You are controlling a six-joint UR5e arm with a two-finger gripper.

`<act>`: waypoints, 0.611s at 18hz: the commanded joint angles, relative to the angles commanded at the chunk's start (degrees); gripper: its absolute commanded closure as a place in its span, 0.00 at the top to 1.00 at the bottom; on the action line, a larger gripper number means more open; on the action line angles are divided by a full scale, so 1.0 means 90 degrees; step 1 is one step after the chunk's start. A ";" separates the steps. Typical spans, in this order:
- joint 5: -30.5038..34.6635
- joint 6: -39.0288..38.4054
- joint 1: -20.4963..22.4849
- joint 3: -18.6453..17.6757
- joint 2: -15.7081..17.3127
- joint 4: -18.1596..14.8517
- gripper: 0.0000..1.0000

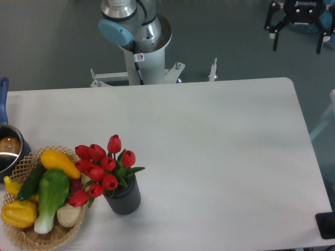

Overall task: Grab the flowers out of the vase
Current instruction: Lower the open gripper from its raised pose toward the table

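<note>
The flowers [102,170], a bunch of red tulips with closed buds and green leaves, stand upright in the vase [123,198], a small dark ribbed cylinder near the table's front left. My gripper [297,43] hangs at the top right corner of the view, beyond the table's far right edge and far from the flowers. Its two black fingers [275,41] are spread wide apart with nothing between them.
A wicker basket [26,238] of yellow, green and white produce sits right next to the vase on its left. A metal pot [8,151] with a blue handle is at the left edge. The arm's base [138,36] stands behind the table's back edge.
</note>
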 joint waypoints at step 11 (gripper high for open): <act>0.0010 0.0020 -0.0146 -0.0703 0.0205 0.0907 1.00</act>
